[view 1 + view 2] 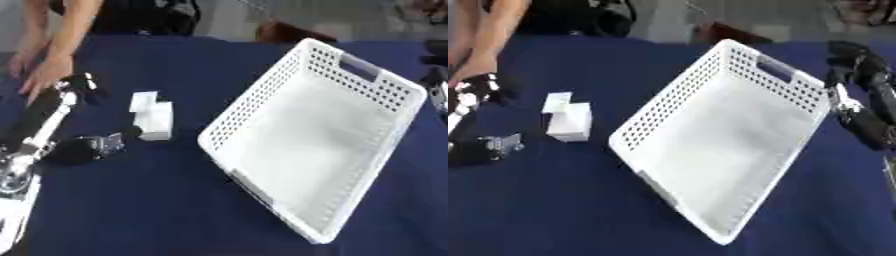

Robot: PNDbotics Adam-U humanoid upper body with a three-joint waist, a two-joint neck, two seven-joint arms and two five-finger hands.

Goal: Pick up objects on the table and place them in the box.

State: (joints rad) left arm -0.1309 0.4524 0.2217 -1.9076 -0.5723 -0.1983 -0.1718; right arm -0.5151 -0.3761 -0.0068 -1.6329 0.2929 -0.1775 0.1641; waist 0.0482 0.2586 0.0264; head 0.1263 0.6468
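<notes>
Here the white basket [367, 90] holds nothing; neither robot hand's [87, 82] fingers can be made out.

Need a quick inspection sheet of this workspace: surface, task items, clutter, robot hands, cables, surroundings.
Surface: dark blue cloth over the table.
Job's things: white perforated basket, askew, nothing inside; white blocky object on the cloth to its left.
Clutter: nothing seen.
Robot hands: left robot hand at upper left, fingers unclear; right robot hand beside the basket's far right corner, fingers unclear.
Cables: nothing seen.
Surroundings: a person's hand rests on the cloth by the left robot hand.
</notes>
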